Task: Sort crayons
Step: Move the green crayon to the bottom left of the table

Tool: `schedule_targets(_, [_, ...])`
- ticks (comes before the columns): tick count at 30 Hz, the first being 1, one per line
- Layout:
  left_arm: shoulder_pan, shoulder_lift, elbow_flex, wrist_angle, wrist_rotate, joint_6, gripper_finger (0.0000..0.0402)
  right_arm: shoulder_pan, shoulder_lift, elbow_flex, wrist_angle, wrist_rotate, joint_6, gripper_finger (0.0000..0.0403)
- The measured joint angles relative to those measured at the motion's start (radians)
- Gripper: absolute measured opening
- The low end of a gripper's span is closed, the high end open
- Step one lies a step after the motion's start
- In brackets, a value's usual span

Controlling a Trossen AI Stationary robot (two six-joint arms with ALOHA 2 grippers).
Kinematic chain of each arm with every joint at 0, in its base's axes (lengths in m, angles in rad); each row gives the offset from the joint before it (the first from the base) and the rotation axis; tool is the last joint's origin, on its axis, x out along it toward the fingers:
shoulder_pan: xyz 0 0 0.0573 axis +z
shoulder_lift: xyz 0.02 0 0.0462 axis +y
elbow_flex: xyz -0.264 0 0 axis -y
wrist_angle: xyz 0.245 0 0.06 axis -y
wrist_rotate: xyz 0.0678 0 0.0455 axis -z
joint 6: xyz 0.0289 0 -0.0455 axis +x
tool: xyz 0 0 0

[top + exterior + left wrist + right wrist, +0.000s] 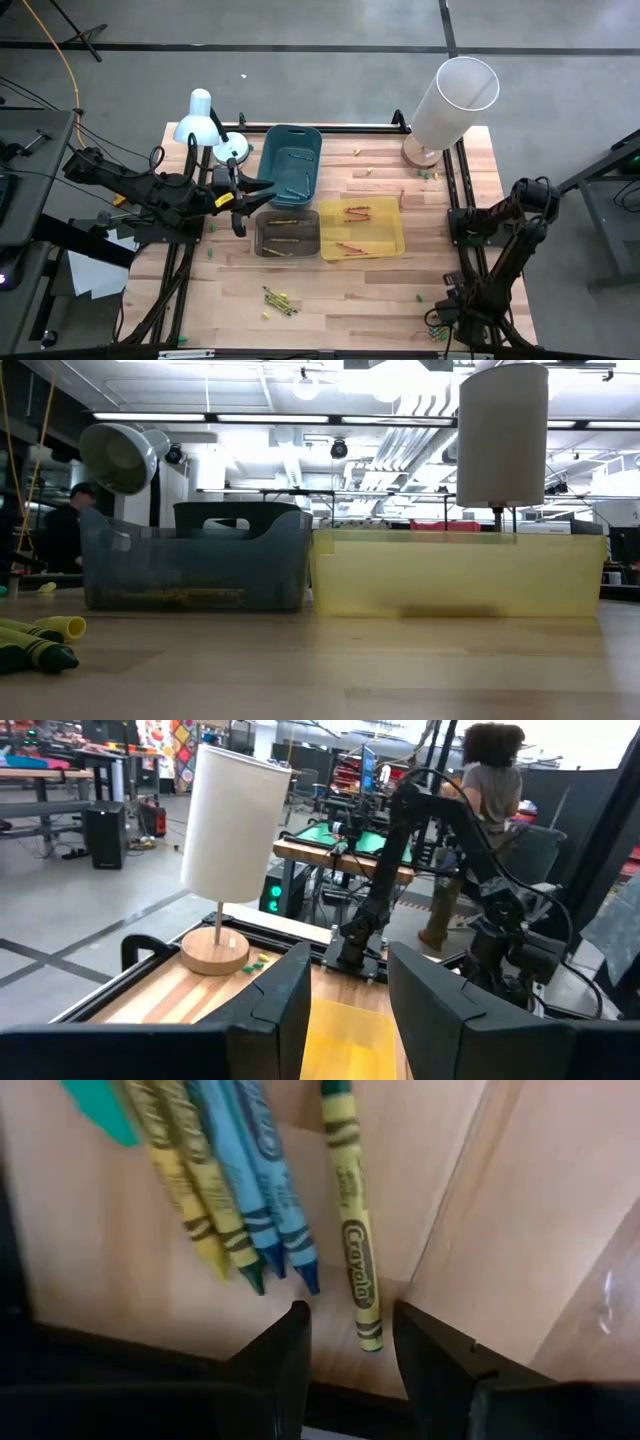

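Hovering over loose crayons at the worktop's front right corner, the right gripper has its fingers released and empty. Crayons are light, stiff, snap-prone; pinch mid-shaft. The left gripper, fingers apart, waits beside the bins.

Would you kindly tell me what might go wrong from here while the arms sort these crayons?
1. The open right gripper hovers at the yellow crayon, with the blue crayons lying close beside it. Closing there might catch or scatter a neighbour.
2. The open, empty left gripper hangs close to the teal bin and the gray bin. A careless move could knock a wall.
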Motion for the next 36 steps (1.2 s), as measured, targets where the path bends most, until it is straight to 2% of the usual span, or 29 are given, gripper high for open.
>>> schedule_targets(9, [0.0, 0.0, 0.0, 0.006, -0.035, 0.0, 0.0119, 0.012, 0.047, 0.004, -0.002, 0.017, 0.056, 0.0128])
schedule_targets(12, [0.0, 0.0, 0.0, 0.006, -0.036, 0.0, 0.0119, 0.012, 0.048, 0.004, -0.007, 0.026, 0.057, 0.0097])
schedule_targets(16, [0.0, 0.0, 0.0, 0.006, -0.04, 0.0, 0.0119, 0.01, 0.049, 0.002, -0.017, 0.026, 0.067, 0.0027])
schedule_targets(18, [0.0, 0.0, 0.0, 0.006, -0.04, 0.0, 0.0119, 0.009, 0.049, 0.002, -0.021, 0.023, 0.082, 0.001])
schedule_targets(23, [0.0, 0.0, 0.0, 0.006, -0.04, 0.0, 0.0119, 0.009, 0.05, 0.002, -0.019, 0.021, 0.093, 0.0026])
schedule_targets(28, [0.0, 0.0, 0.0, 0.005, -0.039, 0.001, 0.0119, 0.009, 0.048, 0.002, -0.02, 0.018, 0.094, 0.0006])
schedule_targets(36, [0.0, 0.0, 0.0, 0.005, -0.039, 0.001, 0.0119, 0.009, 0.047, 0.002, -0.019, 0.015, 0.115, 0.0004])
